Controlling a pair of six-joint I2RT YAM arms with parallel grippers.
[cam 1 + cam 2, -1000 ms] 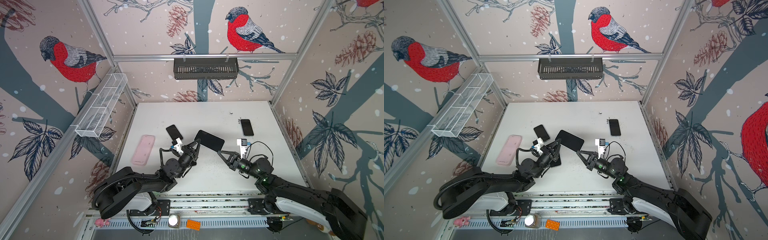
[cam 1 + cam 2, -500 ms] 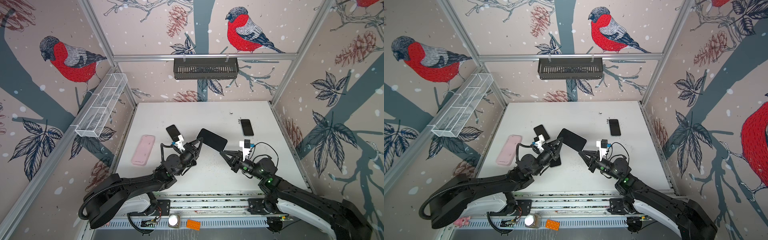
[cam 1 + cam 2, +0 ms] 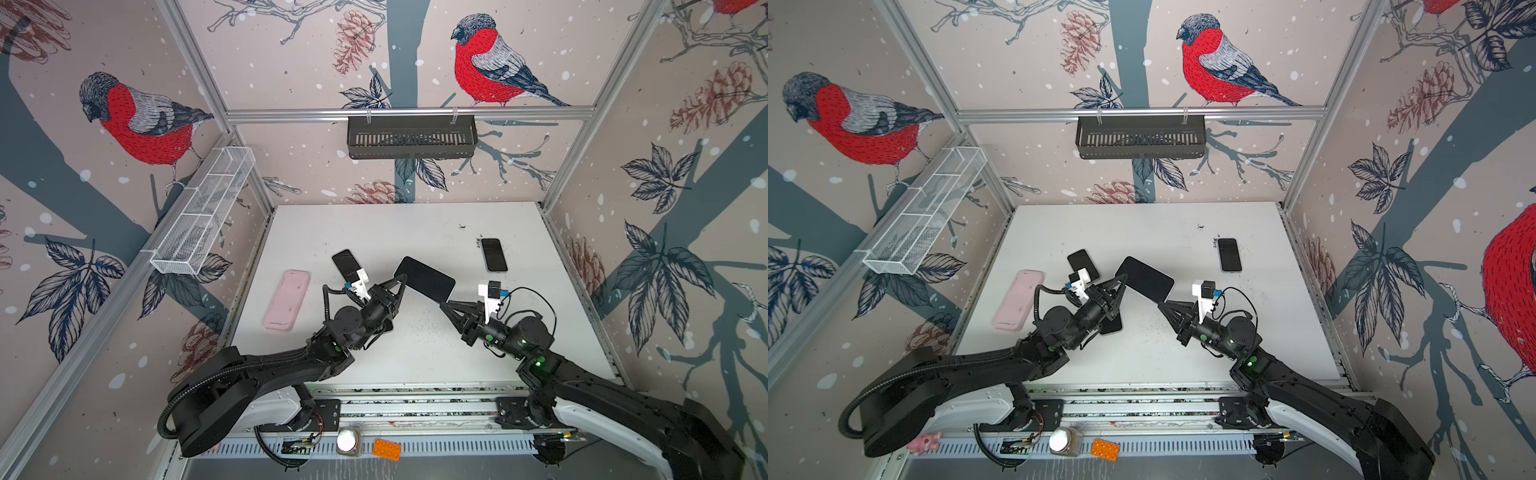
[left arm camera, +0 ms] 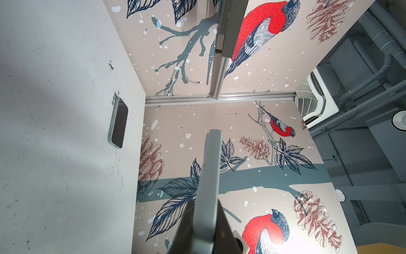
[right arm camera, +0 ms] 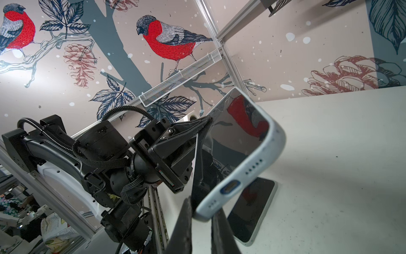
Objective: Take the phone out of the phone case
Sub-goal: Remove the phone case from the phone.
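A dark-screened phone (image 3: 424,279) (image 3: 1144,278) (image 5: 246,132) sits in a pale blue-grey phone case (image 5: 252,169) (image 4: 209,176) and hangs tilted above the table's middle. My left gripper (image 3: 401,283) (image 3: 1121,285) (image 4: 205,204) (image 5: 206,123) is shut on the cased phone's left end, a finger on each face. My right gripper (image 3: 444,303) (image 3: 1163,305) (image 5: 203,211) is shut on the corner of the end with the charging port. The phone is seated inside the case all round.
On the white table (image 3: 374,224) lie a pink case (image 3: 286,300) at the left, a bare phone (image 3: 347,264) behind my left gripper, another phone (image 3: 493,254) at the back right, and one (image 5: 252,209) under the held phone. A black basket (image 3: 411,135) hangs on the back wall.
Both arms have shifted a little and the cased phone has risen slightly toward the back. Both grips stay as they were.
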